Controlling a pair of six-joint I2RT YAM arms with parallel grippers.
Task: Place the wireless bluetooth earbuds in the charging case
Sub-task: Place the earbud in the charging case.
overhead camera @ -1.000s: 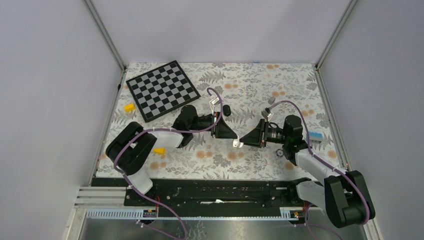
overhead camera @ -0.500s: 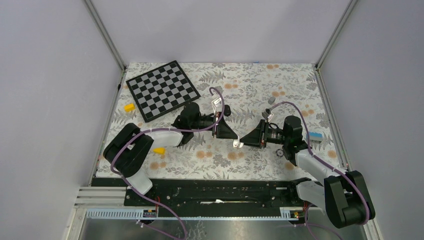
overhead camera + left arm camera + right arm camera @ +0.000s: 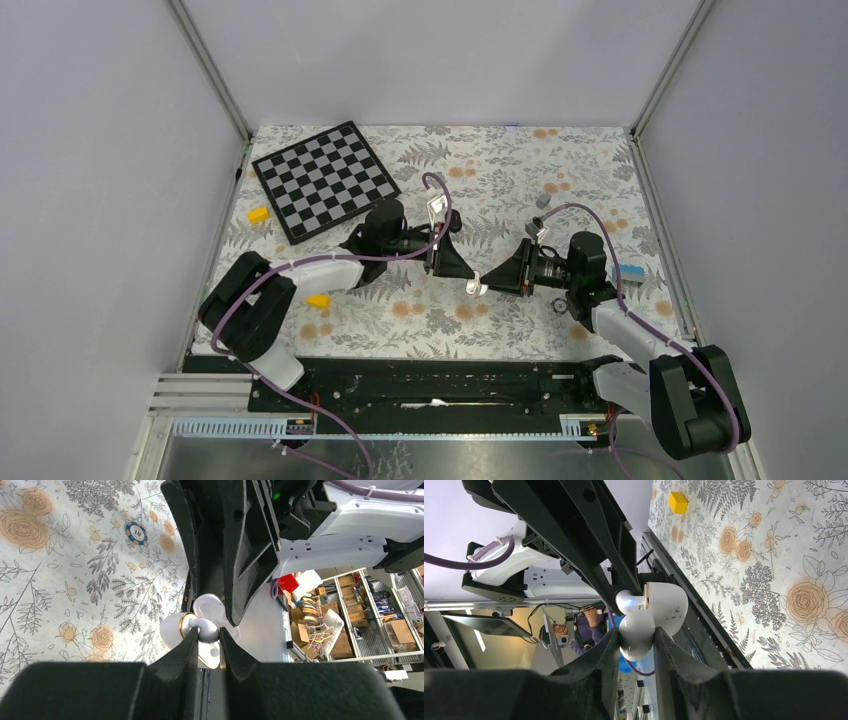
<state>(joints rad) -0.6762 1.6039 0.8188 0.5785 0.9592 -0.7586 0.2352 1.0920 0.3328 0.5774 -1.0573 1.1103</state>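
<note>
2 arms (image 3: 330,268) (image 3: 620,325) reach inward, jaws meeting at the charging case (image 3: 476,289).

Chessboard (image 3: 325,180) — yellow cube (image 3: 259,214) — poker chip (image 3: 135,532)

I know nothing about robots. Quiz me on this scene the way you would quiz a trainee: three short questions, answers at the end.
1. True or false: the right tool is gripping the charging case.
2. What lies at the far left of the table? A) a chessboard B) a teapot C) a book
3. Fill in: the left tool is shut on a small ____ right at the open case.

Key: 1 true; 2 A; 3 earbud.
</note>
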